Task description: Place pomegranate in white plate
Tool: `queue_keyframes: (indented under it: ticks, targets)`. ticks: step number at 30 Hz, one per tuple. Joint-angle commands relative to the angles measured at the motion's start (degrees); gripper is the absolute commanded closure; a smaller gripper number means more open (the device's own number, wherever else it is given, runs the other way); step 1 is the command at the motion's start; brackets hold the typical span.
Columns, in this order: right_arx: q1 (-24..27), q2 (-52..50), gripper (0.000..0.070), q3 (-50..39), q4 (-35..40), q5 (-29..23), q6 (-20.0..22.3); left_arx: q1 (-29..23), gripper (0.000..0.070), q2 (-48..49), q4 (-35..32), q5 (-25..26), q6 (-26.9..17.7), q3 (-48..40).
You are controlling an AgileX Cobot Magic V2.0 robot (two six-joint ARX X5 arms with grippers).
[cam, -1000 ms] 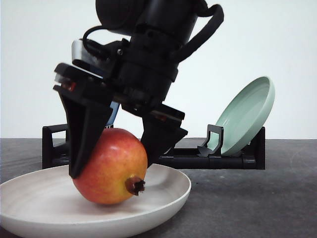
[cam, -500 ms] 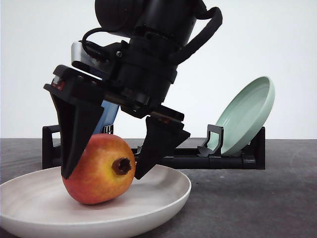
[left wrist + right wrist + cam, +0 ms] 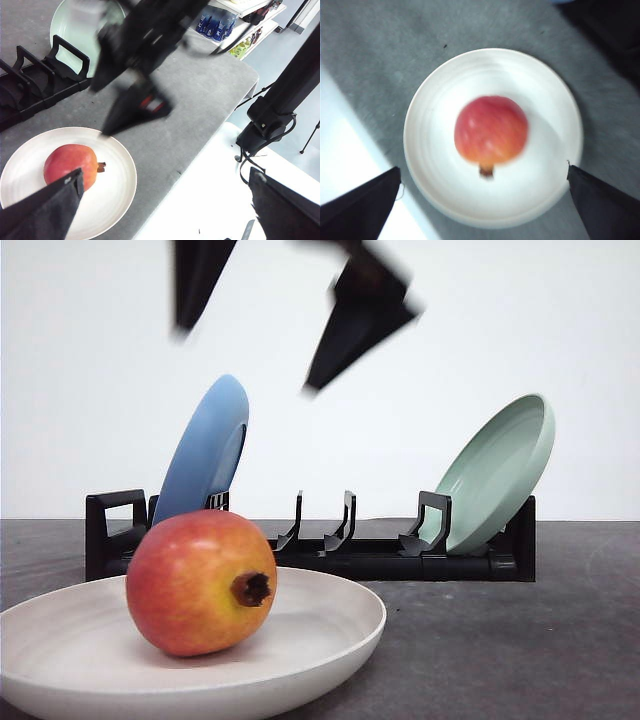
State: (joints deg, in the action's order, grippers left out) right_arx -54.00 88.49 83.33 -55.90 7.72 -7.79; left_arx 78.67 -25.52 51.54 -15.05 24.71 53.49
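pomegranate (image 3: pixel 201 582) sits free in the white plate (image 3: pixel 330 612), crown sideways; right gripper (image 3: pixel 280 315) hangs above, jaws spread, empty. placing looks done, only a clear retreat remains. left gripper (image 3: pixel 160 200) spread too.

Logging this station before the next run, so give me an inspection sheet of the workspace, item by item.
Surface: dark grey table, bare patches clean.
Job's things: pomegranate rests in white plate, crown sideways.
Clutter: black dish rack holding blue plate and pale green plate.
Grippers: right gripper above the fruit, blurred, jaws apart, empty; left gripper open, empty.
Cables: black cable by arm base.
Surroundings: white wall, stocked shelves.
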Motion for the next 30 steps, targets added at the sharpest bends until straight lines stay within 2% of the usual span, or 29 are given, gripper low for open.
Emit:
queue_keyframes:
  ticks: [1, 6, 11, 17, 20, 23, 28, 29, 30]
  targets:
    - [-0.6, -2.7, 0.0, 0.8, -4.2, -1.6, 1.1, 0.9, 0.0078, -0.2, -0.5, -0.2, 0.1, 0.5]
    - [-0.6, -14.2, 0.0, 0.3, -12.6, -6.6, -1.0, 0.9, 0.0078, -0.2, -0.5, -0.2, 0.0, 0.5]
    - [-0.6, -27.4, 0.0, -3.7, -11.8, -8.2, -5.4, 0.9, 0.0078, -0.2, -0.4, -0.9, 0.0, 0.5]
    - [-0.6, -44.6, 0.0, -13.4, -7.7, -15.7, -10.8, 0.8, 0.0078, -0.3, -0.6, -6.9, 0.0, 0.5]
    - [-0.6, -53.1, 0.0, -19.3, -3.3, -18.7, -11.4, 0.9, 0.0078, -0.3, -0.6, -9.2, 0.0, 0.5]
    - [-0.6, -59.5, 0.0, -24.1, 1.1, -20.6, -11.5, 0.9, 0.0078, -0.3, -0.6, -9.4, 0.0, 0.5]
    - [-0.6, -64.3, 0.0, -27.9, 4.0, -23.0, -11.1, 0.9, 0.0083, -0.3, -0.6, -11.1, 0.0, 0.5]
    - [-0.6, -64.4, 0.0, -27.9, 4.0, -23.0, -11.1, 0.9, 0.0118, -0.3, -0.6, -11.9, 0.0, 0.5]
    - [-0.6, -64.4, 0.0, -27.9, 4.0, -23.0, -11.1, 0.8, 0.019, -0.3, -0.6, -12.6, 0.0, 0.5]
